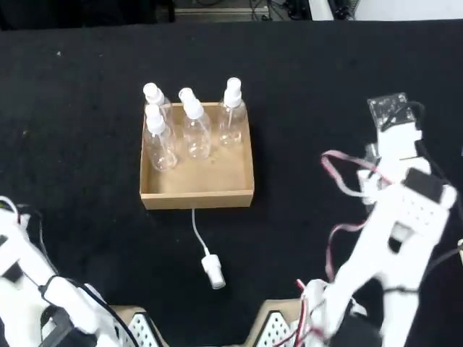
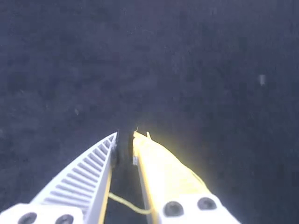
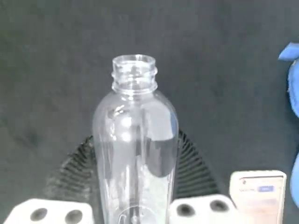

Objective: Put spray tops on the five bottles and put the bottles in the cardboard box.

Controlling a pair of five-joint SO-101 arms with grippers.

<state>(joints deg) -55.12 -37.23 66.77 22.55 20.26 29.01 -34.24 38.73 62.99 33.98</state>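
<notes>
The cardboard box (image 1: pixel 197 189) stands mid-table with several clear bottles (image 1: pixel 197 130) upright in its far half, each with a white spray top. One loose spray top (image 1: pixel 213 272) with its thin tube lies on the black cloth just in front of the box. My right gripper (image 3: pixel 138 144) is shut on a clear bottle (image 3: pixel 135 112) whose threaded neck is open, with no top on it. In the high view that bottle (image 1: pixel 391 108) is held at the far right. My left gripper (image 2: pixel 125 145) is shut with nothing in it, over bare cloth.
The right arm (image 1: pixel 394 231) stretches along the right side of the table, with red and white cables looping off it. The left arm (image 1: pixel 29 289) sits at the near left corner. A blue object (image 3: pixel 292 60) shows at the right wrist view's edge.
</notes>
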